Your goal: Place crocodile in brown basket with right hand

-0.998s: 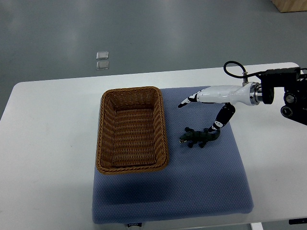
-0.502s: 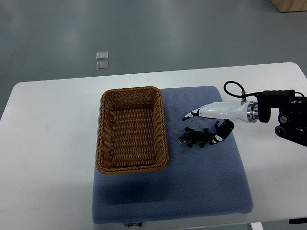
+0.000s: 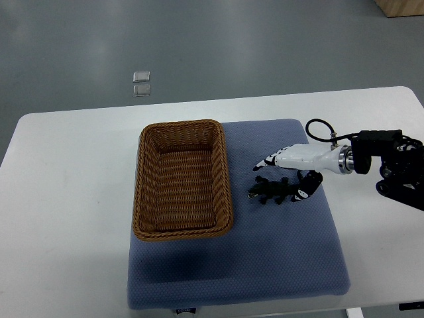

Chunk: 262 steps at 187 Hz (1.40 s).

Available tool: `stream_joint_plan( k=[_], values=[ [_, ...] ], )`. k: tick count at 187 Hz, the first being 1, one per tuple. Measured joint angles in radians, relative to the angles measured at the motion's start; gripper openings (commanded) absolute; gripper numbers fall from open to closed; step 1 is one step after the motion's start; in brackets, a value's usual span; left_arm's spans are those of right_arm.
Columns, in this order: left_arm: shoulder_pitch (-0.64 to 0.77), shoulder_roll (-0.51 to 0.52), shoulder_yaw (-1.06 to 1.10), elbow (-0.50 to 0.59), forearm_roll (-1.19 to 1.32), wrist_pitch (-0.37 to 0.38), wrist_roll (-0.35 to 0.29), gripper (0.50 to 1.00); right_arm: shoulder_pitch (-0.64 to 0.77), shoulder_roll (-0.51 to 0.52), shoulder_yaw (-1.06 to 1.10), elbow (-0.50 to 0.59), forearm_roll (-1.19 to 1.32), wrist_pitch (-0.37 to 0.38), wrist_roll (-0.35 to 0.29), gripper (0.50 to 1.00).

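A small dark green toy crocodile (image 3: 269, 191) lies on the blue mat (image 3: 265, 265), just right of the brown wicker basket (image 3: 183, 179). My right hand (image 3: 286, 173) comes in from the right edge and hovers low over the crocodile. Its white fingers (image 3: 271, 159) reach past the toy's far side and the thumb (image 3: 305, 190) sits by its tail. The fingers are spread around the toy without closing on it. The basket is empty. My left arm is out of view.
The blue mat lies on a white table (image 3: 66, 185). The basket stands on the mat's left part. Two small clear squares (image 3: 141, 84) lie on the grey floor beyond the table. A wooden corner (image 3: 401, 6) shows at top right.
My right hand has come down lower over the crocodile. The crocodile and the basket have stayed put.
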Motion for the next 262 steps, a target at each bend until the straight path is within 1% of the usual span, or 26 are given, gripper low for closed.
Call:
stream_joint_plan(
  k=[12,28,39,95,111,120,138,153,162,177,199,213,219,224,226,228,238,240,241,242,243,248,249,254,257,262],
  values=[
    [0.0,0.0,0.0,0.0,0.0,0.0,0.0,1.0,-0.001,0.0,0.0,-0.003,0.0,-0.002,0.0,0.832],
    [0.0,0.0,0.0,0.0,0.0,0.0,0.0,1.0,-0.003,0.001,0.001,-0.003,0.0,-0.002,0.0,0.823],
    [0.0,0.0,0.001,0.0,0.0,0.0,0.0,1.0,-0.004,0.002,0.001,-0.004,0.0,-0.003,0.0,0.801],
    [0.0,0.0,0.0,0.0,0.0,0.0,0.0,1.0,-0.004,0.006,0.0,-0.004,-0.002,-0.002,0.004,0.774],
    [0.0,0.0,0.0,0.0,0.0,0.0,0.0,1.0,-0.004,0.006,0.0,-0.004,-0.002,-0.002,0.004,0.754],
    [0.0,0.0,0.0,0.0,0.0,0.0,0.0,1.0,-0.004,0.006,0.0,-0.004,-0.002,-0.001,0.004,0.725],
    [0.0,0.0,0.0,0.0,0.0,0.0,0.0,1.0,-0.006,0.007,0.0,-0.004,-0.002,0.0,0.004,0.723],
    [0.0,0.0,0.0,0.0,0.0,0.0,0.0,1.0,-0.008,0.008,0.0,-0.004,-0.006,0.0,0.005,0.707],
    [0.0,0.0,0.0,0.0,0.0,0.0,0.0,1.0,-0.01,0.008,0.0,-0.004,-0.009,0.0,0.006,0.709],
    [0.0,0.0,0.0,0.0,0.0,0.0,0.0,1.0,-0.014,0.008,0.0,-0.004,-0.012,0.0,0.008,0.731],
    [0.0,0.0,0.0,0.0,0.0,0.0,0.0,1.0,-0.016,0.007,0.0,-0.002,-0.012,0.0,0.009,0.731],
    [0.0,0.0,0.0,0.0,0.0,0.0,0.0,1.0,-0.017,0.005,0.0,-0.001,-0.011,0.0,0.01,0.719],
    [0.0,0.0,0.0,0.0,0.0,0.0,0.0,1.0,-0.017,0.004,0.0,0.0,-0.011,0.001,0.01,0.709],
    [0.0,0.0,0.0,0.0,0.0,0.0,0.0,1.0,-0.018,0.004,0.0,0.0,-0.011,0.001,0.01,0.684],
    [0.0,0.0,0.0,0.0,0.0,0.0,0.0,1.0,-0.018,0.004,0.0,0.0,-0.011,0.001,0.01,0.684],
    [0.0,0.0,0.0,0.0,0.0,0.0,0.0,1.0,-0.018,0.004,0.0,0.001,-0.011,0.001,0.01,0.662],
    [0.0,0.0,0.0,0.0,0.0,0.0,0.0,1.0,-0.021,0.003,0.0,0.001,-0.011,0.001,0.01,0.619],
    [0.0,0.0,0.0,0.0,0.0,0.0,0.0,1.0,-0.021,0.002,0.0,0.001,-0.011,0.001,0.01,0.607],
    [0.0,0.0,0.0,0.0,0.0,0.0,0.0,1.0,-0.022,0.002,0.0,0.001,-0.011,0.001,0.01,0.593],
    [0.0,0.0,0.0,0.0,0.0,0.0,0.0,1.0,-0.022,0.002,0.0,0.001,-0.011,0.001,0.01,0.592],
    [0.0,0.0,0.0,0.0,0.0,0.0,0.0,1.0,-0.022,0.002,0.0,0.001,-0.011,0.001,0.01,0.578],
    [0.0,0.0,0.0,0.0,0.0,0.0,0.0,1.0,-0.022,0.002,0.0,0.001,-0.011,0.001,0.01,0.554],
    [0.0,0.0,0.0,0.0,0.0,0.0,0.0,1.0,-0.022,0.002,0.0,0.001,-0.011,0.001,0.01,0.541],
    [0.0,0.0,0.0,0.0,0.0,0.0,0.0,1.0,-0.022,0.001,0.0,0.001,-0.011,0.001,0.01,0.525],
    [0.0,0.0,0.0,0.0,0.0,0.0,0.0,1.0,-0.022,0.001,0.0,0.001,-0.011,0.001,0.01,0.505],
    [0.0,0.0,0.0,0.0,0.0,0.0,0.0,1.0,-0.022,0.0,0.0,0.001,-0.011,0.001,0.01,0.5]
  ],
)
